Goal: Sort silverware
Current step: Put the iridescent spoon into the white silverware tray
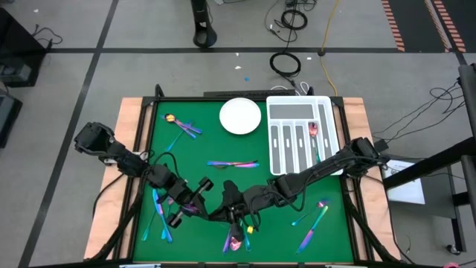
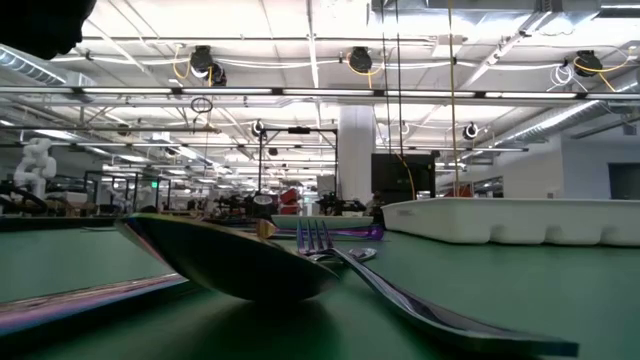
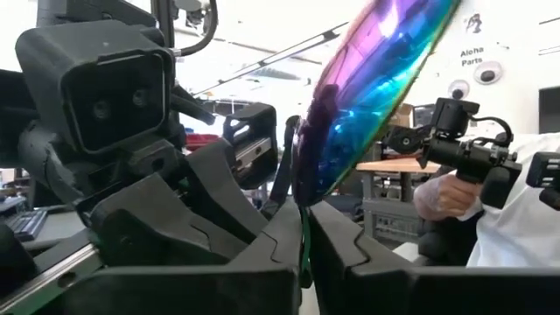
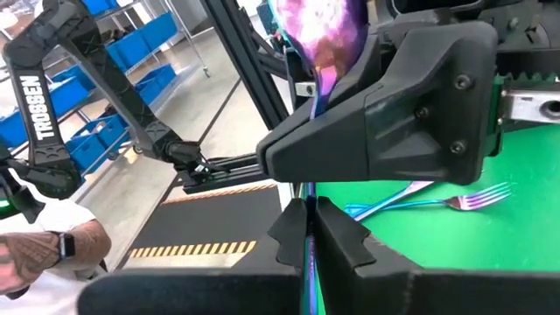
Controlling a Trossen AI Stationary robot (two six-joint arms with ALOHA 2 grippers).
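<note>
An iridescent spoon, one piece of the silverware, is held in the air between my two grippers over the near middle of the green table. My left gripper [image 1: 208,195] [image 3: 304,241] is shut on it, and the bowl [image 3: 376,87] rises past its fingers. My right gripper [image 1: 225,201] [image 4: 308,232] faces the left one and is shut on the thin handle. More silverware lies on the mat: at the far left [image 1: 182,125], in the middle [image 1: 233,164], at the near left [image 1: 160,216], at the near edge [image 1: 236,238] and at the near right [image 1: 316,219]. My left gripper pinches the spoon just below its bowl [image 3: 304,197] between its two fingers, coming roughly level from the table's left. The bowl stands up and slants beyond the fingertips, clear of the table. My right gripper pinches the spoon's thin handle [image 4: 310,206] between its two fingers, coming from the table's right. The handle shows edge-on between them and runs up toward the purple bowl [image 4: 319,31] at the left gripper.
A white round plate [image 1: 240,116] and a white slotted tray [image 1: 301,134], with one spoon [image 1: 314,130] in it, stand at the far side. Beyond the table is a person's hand [image 3: 442,197] on a dark device, and a forearm [image 4: 52,249].
</note>
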